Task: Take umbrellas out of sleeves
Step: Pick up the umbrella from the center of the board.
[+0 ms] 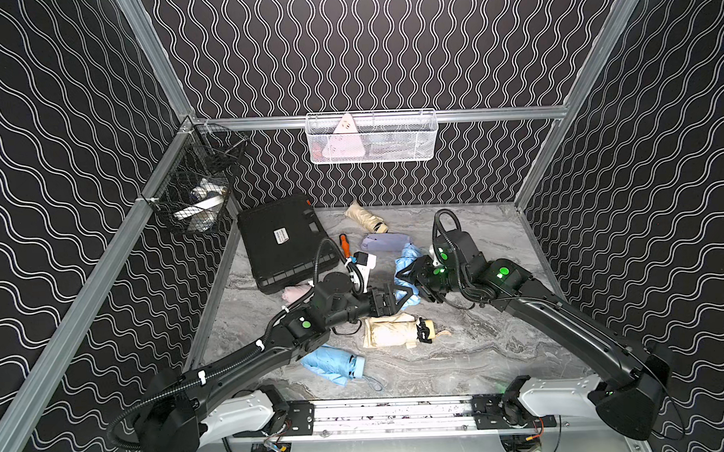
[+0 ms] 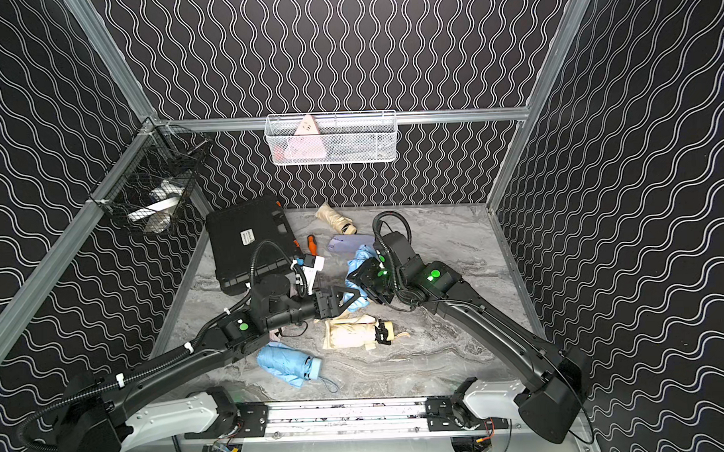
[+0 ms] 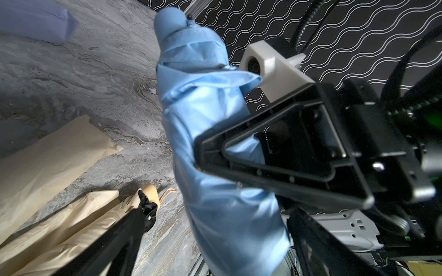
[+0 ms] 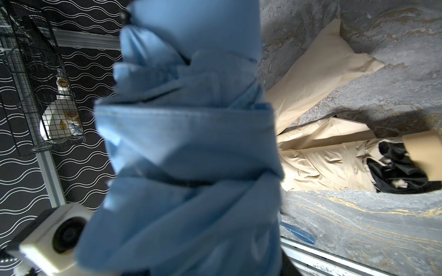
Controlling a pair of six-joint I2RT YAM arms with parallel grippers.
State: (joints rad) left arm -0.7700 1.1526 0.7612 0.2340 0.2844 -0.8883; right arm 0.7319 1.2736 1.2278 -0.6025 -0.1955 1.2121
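The left arm (image 1: 240, 359) reaches in from 7 o'clock, its forearm low and nearly level. The left gripper (image 1: 405, 296) points toward 3 o'clock near the centre of the table (image 1: 493, 355). Its jaws stand wide apart, straddling the lower end of the light blue umbrella (image 1: 406, 259) without pinching it.

The right arm (image 1: 562, 323) comes in from 4 o'clock and bends near 3 o'clock, with the wrist folded back toward 9. The right gripper (image 1: 412, 275) is clamped on the umbrella's middle, handle end toward 12 o'clock.

In the left wrist view the rounded handle (image 3: 168, 21) and bunched folds stick out above a hem. Below it, smoother fabric looks like the light blue sleeve (image 3: 229, 222). A cream umbrella (image 1: 391, 331) lies just toward 6 o'clock.
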